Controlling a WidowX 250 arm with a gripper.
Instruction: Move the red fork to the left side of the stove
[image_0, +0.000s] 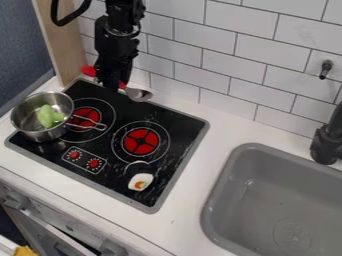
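Observation:
The black gripper hangs over the back left of the stove, shut on a red-handled utensil. One red part of the handle sticks out to the gripper's left and another to its right. The utensil's rounded metal head points right, above the stove's back edge, and looks more like a spoon than a fork. The middle of the handle is hidden by the gripper.
A metal pot with a green item stands on the stove's left side, its handle over the left burner. A toy sushi roll lies front right. Tiled wall behind; grey sink and black faucet right.

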